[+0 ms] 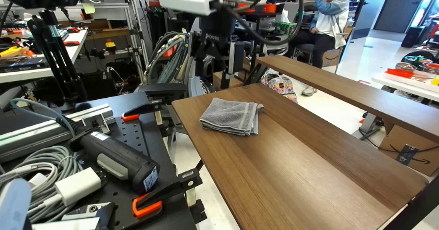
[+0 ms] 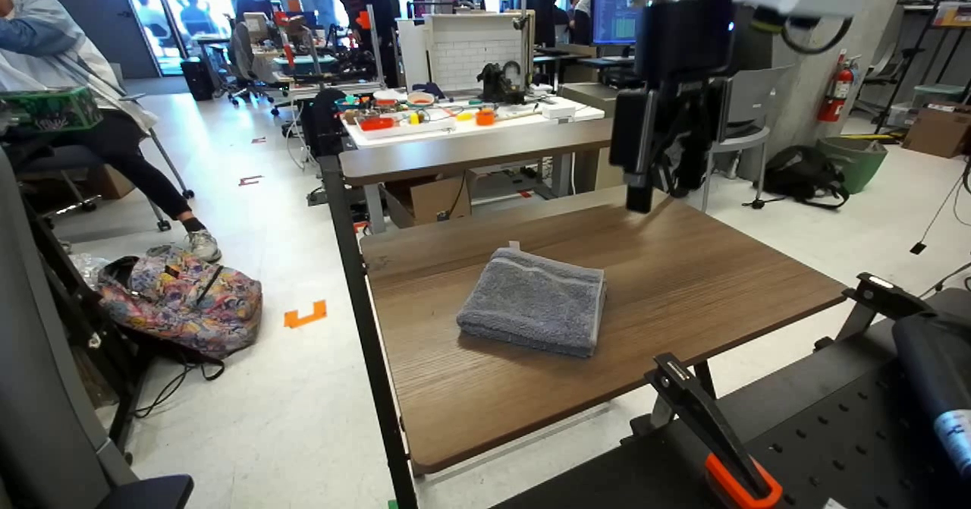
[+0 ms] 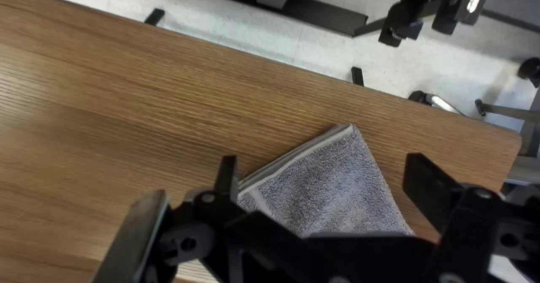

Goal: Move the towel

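A folded grey towel lies flat on the brown wooden table. It shows in both exterior views (image 1: 228, 117) (image 2: 535, 300) and in the wrist view (image 3: 327, 186), where the gripper body hides its near part. My gripper hangs above the table, apart from the towel, in both exterior views (image 1: 212, 76) (image 2: 661, 190). In the wrist view the gripper (image 3: 322, 165) is open, with its fingers wide apart and nothing held. The towel appears between and below the fingers there. The wooden table (image 1: 291, 168) also shows in the wrist view (image 3: 126, 106).
A raised wooden shelf (image 1: 343, 86) runs along one long side of the table. A black bench (image 1: 130, 134) with clamps (image 1: 147, 206), cables and a handheld tool (image 1: 113, 158) stands along the opposite side. A black table post (image 2: 356, 289) rises at one end. A chair (image 1: 164, 87) stands near the table.
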### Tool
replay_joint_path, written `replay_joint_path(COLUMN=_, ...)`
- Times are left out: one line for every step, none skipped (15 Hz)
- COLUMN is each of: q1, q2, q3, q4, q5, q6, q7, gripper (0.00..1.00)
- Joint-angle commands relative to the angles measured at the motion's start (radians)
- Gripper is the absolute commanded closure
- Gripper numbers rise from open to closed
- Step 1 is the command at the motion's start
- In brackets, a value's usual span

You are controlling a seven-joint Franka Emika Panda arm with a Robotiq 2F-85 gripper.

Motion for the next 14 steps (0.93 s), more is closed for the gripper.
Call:
replay_joint_path(q1=-0.002, q2=0.136, q3=0.056, q4=0.017, q5=0.091, q6=0.217, q7=-0.007, gripper=0.00)
replay_joint_path(q1=-0.003, q2=0.175, q3=0.072, q4=0.035, q5=0.104, q6=0.267, q7=-0.005, gripper=0.00)
replay_joint_path(q1=-0.005, q2=0.207, q3=0.088, q4=0.046, q5=0.113, q6=0.317, q7=-0.001, gripper=0.00)
replay_joint_path(q1=-0.008, q2=0.245, q3=0.104, q4=0.074, q5=0.123, q6=0.353, q7=0.004, gripper=0.00)
replay_joint_path(q1=-0.011, q2=0.272, q3=0.116, q4=0.093, q5=0.126, q6=0.383, q7=0.009, gripper=0.00)
replay_joint_path(q1=-0.014, q2=0.304, q3=0.127, q4=0.122, q5=0.128, q6=0.406, q7=0.012, gripper=0.00)
replay_joint_path(q1=-0.011, q2=0.331, q3=0.132, q4=0.148, q5=0.123, q6=0.421, q7=0.024, gripper=0.00)
replay_joint_path(q1=-0.005, q2=0.358, q3=0.132, q4=0.175, q5=0.116, q6=0.430, q7=0.039, gripper=0.00)
replay_joint_path(q1=0.003, q2=0.382, q3=0.128, q4=0.200, q5=0.109, q6=0.436, q7=0.052, gripper=0.00)
replay_joint_path(q1=0.010, q2=0.410, q3=0.124, q4=0.228, q5=0.104, q6=0.438, q7=0.063, gripper=0.00)
replay_joint_path(q1=0.017, q2=0.433, q3=0.120, q4=0.253, q5=0.101, q6=0.439, q7=0.074, gripper=0.00)
replay_joint_path(q1=0.023, q2=0.458, q3=0.115, q4=0.280, q5=0.098, q6=0.439, q7=0.083, gripper=0.00)
replay_joint_path(q1=0.036, q2=0.481, q3=0.106, q4=0.303, q5=0.093, q6=0.442, q7=0.098, gripper=0.00)
replay_joint_path(q1=0.046, q2=0.502, q3=0.098, q4=0.326, q5=0.090, q6=0.440, q7=0.109, gripper=0.00)
